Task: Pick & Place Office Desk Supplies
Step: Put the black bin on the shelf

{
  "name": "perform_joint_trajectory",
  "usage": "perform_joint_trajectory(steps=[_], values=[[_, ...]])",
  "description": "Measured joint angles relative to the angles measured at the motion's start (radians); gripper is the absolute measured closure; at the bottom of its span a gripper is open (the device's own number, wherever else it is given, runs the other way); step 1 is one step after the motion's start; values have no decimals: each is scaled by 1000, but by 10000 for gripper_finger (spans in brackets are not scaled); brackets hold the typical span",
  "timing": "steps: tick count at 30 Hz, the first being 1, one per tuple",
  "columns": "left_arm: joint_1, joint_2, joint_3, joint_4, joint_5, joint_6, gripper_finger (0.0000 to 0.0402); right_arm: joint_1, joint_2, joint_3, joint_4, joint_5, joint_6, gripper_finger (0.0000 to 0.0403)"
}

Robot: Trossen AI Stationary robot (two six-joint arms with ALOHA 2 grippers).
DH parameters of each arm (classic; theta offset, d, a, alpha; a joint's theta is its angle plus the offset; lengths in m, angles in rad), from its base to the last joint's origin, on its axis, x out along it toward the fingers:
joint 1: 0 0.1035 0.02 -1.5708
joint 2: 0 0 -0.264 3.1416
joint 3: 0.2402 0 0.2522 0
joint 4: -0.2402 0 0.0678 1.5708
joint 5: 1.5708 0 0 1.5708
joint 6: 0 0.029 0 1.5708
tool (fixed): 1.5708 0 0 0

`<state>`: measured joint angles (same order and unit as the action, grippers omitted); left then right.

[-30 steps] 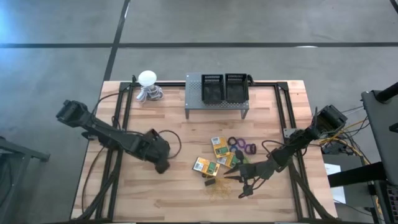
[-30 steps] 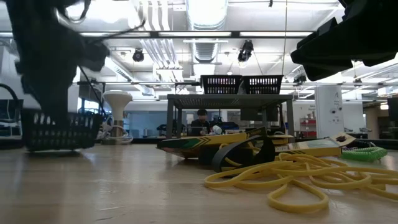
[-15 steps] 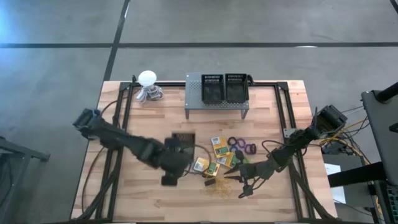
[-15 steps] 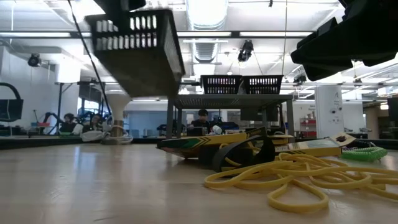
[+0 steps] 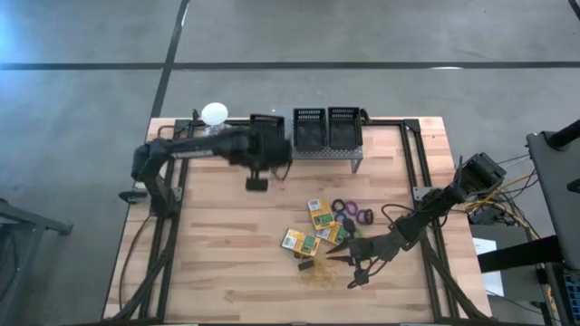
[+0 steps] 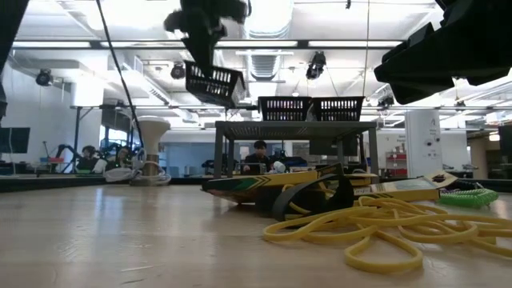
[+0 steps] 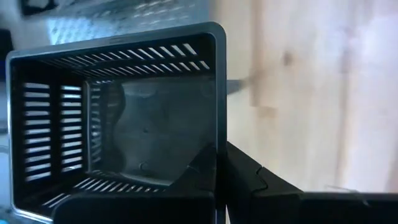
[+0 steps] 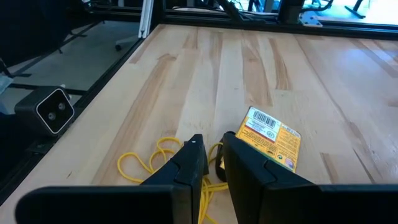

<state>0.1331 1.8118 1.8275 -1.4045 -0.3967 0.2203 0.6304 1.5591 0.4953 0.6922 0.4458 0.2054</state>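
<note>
My left gripper (image 5: 269, 149) hangs high over the table's far part, just left of the grey perforated stand (image 5: 322, 154), shut on an empty black slotted basket (image 6: 213, 82). The office desk supplies lie at the near right: crayon boxes (image 5: 319, 213), coloured rings (image 5: 353, 214), yellow rubber bands (image 5: 317, 277) and a black clip (image 5: 306, 266). My right gripper (image 8: 213, 158) stays low over the rubber bands (image 8: 149, 163), beside a crayon box (image 8: 270, 144). Its fingers stand a narrow gap apart, with nothing visibly held. My left gripper pinches one side wall of the basket (image 7: 217, 134) at its rim, with one finger (image 7: 196, 171) inside the basket and the other (image 7: 252, 180) outside. The fingers slant steeply downward from above. The basket hangs tilted below them, clear of both table and stand.
Two more black baskets (image 5: 311, 129) (image 5: 344, 127) sit side by side on top of the stand. A white object with a flat, flared top and a narrow waist stands at the far left corner. Bare wood (image 5: 217, 235) spreads over the table's left and near parts.
My left gripper has risen from the table's near left and swung toward the far edge, rolling its wrist. The basket, resting on the wood a second ago, came up with it and now hangs clear by the stand's left end.
</note>
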Motion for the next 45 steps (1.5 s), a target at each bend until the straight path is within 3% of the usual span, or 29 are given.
perform_joint_trajectory(steps=[6,14,22,32,41,45], values=[[113,7,-1,101,35,105,388,0,0,0,0,0,2,346],[142,7,-2,210,102,243,386,0,0,0,0,0,5,346],[163,12,-8,216,102,214,384,0,0,0,0,-1,5,346],[177,10,-129,326,102,244,383,0,0,0,0,-1,4,346],[178,7,-132,373,104,237,381,0,0,0,0,-1,2,346],[179,6,-132,383,150,248,368,0,0,0,0,-1,2,346]])
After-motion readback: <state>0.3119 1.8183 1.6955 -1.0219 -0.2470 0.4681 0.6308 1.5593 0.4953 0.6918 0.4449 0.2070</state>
